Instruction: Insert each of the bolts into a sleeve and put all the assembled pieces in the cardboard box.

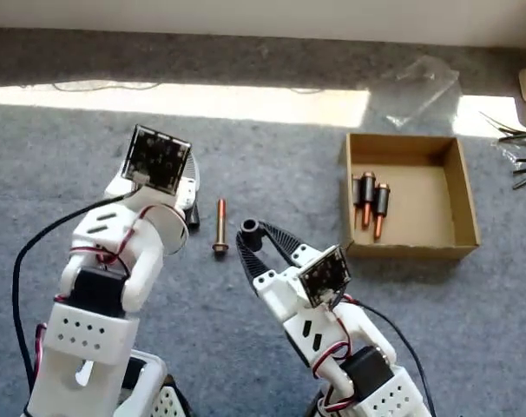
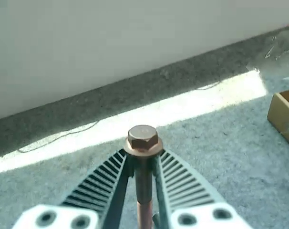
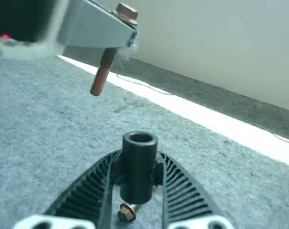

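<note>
My left gripper (image 2: 143, 160) is shut on a copper bolt (image 2: 143, 139), head up and shank hanging down. Seen from the right wrist, that held bolt (image 3: 103, 72) hangs beyond and above the black sleeve (image 3: 139, 148), off to one side of it and apart from it. My right gripper (image 3: 139, 164) is shut on the sleeve (image 1: 250, 229), which stands upright with its bore facing up. A second bolt (image 1: 220, 224) lies loose on the carpet between the two arms. The cardboard box (image 1: 345, 187) at the right holds three assembled pieces (image 1: 368, 198).
A clear plastic bag (image 1: 419, 87) lies on the carpet behind the box. Thin black items (image 1: 522, 161) lie at the right edge. A sunlit strip (image 1: 202, 100) crosses the carpet in front of the wall. The left arm's body (image 1: 115, 261) fills the lower left.
</note>
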You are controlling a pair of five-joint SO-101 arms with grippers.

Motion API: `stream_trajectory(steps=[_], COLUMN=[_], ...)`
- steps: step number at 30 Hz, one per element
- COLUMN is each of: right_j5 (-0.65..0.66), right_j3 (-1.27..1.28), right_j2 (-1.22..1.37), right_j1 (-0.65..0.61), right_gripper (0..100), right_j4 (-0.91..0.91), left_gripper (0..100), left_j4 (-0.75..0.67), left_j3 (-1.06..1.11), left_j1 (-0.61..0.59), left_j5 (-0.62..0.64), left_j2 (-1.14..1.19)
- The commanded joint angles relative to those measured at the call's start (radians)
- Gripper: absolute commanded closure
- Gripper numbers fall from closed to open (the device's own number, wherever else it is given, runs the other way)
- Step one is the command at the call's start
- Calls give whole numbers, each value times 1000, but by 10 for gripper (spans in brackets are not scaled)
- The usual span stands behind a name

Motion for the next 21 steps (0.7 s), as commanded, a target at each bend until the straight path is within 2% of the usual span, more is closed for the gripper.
stream_trajectory(steps=[1,4,10,21], right_j5=[-29,-28,-28,-23], right_j3=[136,136,136,136], right_j2=[-7,-7,-2,-5], right_j1=[10,38,111,113], right_gripper=[994,994,994,994], right_j4=[-58,-124,-128,-87], left_gripper=[994,994,994,994], left_j4=[-86,-112,-184,-229], left_j3=[24,18,16,-16], left_j1=[19,18,25,214], left_j5=[69,166,175,176], left_j2=[-108,-133,-176,-240])
